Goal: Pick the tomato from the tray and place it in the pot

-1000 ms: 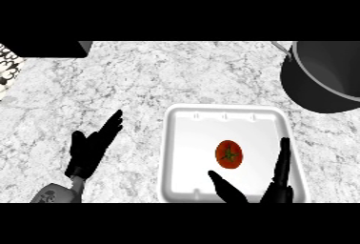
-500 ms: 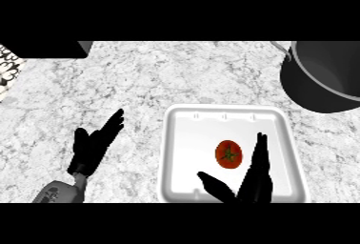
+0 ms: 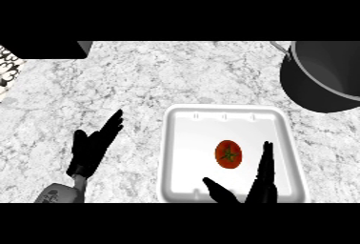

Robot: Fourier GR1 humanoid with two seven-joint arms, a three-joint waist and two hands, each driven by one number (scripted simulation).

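head view: the right hand (image 3: 256,183) has slid slightly right over the white tray (image 3: 184,143) since half a second ago, fingers straight and thumb spread wide, now just beside the tomato (image 3: 228,154) lying in the tray. the left hand (image 3: 95,145) rests open on the worktop (image 3: 141,86). the pot (image 3: 320,76) stands far right.
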